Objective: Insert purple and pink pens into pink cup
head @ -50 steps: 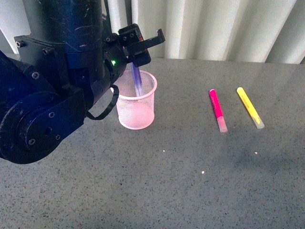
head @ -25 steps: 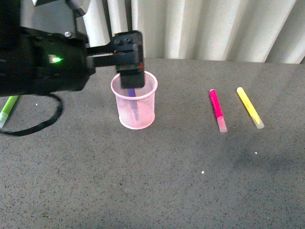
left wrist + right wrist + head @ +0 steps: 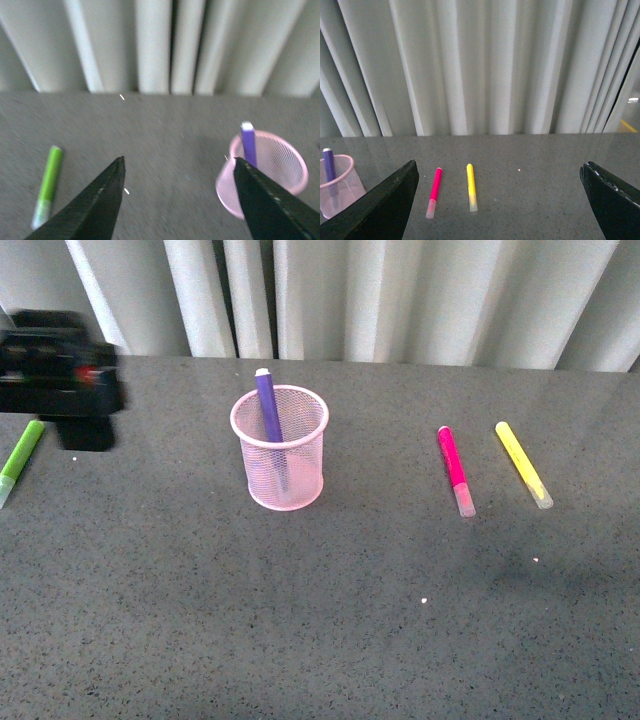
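Two dark fingers frame the right gripper (image 3: 500, 163), spread wide and empty, held on the robot's side of everything lying on the grey table (image 3: 330, 640). Beyond it, right of centre, the pink pen (image 3: 455, 470) lies flat with its clear cap toward the robot. The yellow marker (image 3: 524, 465) lies just beside it on the right, roughly parallel and not touching. Well apart to the left, the pink cup (image 3: 283, 465) stands upright. The purple pen (image 3: 268, 405) is inside it, leaning on the far-left rim with its pale top end sticking out. At the far left lies a lime-green marker (image 3: 18, 462). The left gripper (image 3: 178, 160), blurred in the front view, hangs on the robot's side of that marker, to its right, jaws wide apart and holding nothing. A pleated white curtain (image 3: 420, 295) closes the back.
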Motion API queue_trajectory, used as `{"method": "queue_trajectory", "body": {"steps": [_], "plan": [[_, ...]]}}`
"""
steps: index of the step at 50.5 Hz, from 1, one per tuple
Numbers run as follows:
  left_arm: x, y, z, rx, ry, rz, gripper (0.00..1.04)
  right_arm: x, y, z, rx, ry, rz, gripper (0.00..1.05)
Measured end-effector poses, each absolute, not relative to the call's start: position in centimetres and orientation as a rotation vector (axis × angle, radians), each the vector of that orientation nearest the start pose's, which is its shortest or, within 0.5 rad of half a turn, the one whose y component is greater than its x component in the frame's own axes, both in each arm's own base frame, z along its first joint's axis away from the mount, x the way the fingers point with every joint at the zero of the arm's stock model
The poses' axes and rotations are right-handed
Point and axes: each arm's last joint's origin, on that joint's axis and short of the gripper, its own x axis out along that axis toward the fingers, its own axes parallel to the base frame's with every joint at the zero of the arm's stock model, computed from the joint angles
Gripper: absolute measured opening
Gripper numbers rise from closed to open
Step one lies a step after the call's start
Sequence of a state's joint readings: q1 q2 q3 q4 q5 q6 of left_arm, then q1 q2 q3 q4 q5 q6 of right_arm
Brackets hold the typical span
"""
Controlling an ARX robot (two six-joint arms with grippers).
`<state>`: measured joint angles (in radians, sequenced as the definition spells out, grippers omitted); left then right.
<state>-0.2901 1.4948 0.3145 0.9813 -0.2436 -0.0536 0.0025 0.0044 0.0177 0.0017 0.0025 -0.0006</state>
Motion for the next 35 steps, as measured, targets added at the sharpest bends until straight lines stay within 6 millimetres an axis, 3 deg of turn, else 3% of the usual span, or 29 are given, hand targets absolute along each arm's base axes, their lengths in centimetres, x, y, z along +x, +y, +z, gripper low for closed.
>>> {"method": "queue_trajectory", "body": {"steps": [6, 15, 35], "plan": [[21.3, -4.2, 16.6, -0.025, -0.005, -0.004, 0.43, 9.7, 0.0, 16.9, 0.000, -0.015, 0.000, 0.98], [18.6, -2.6, 16.0, -0.010, 0.022, -0.005, 0.05, 9.7, 0.0, 16.9, 0.000, -0.015, 0.000, 0.98], [15.5, -0.8, 16.2, -0.007, 0.014, -0.018, 0.04, 9.7, 0.0, 16.9, 0.000, -0.015, 0.000, 0.98]]}}
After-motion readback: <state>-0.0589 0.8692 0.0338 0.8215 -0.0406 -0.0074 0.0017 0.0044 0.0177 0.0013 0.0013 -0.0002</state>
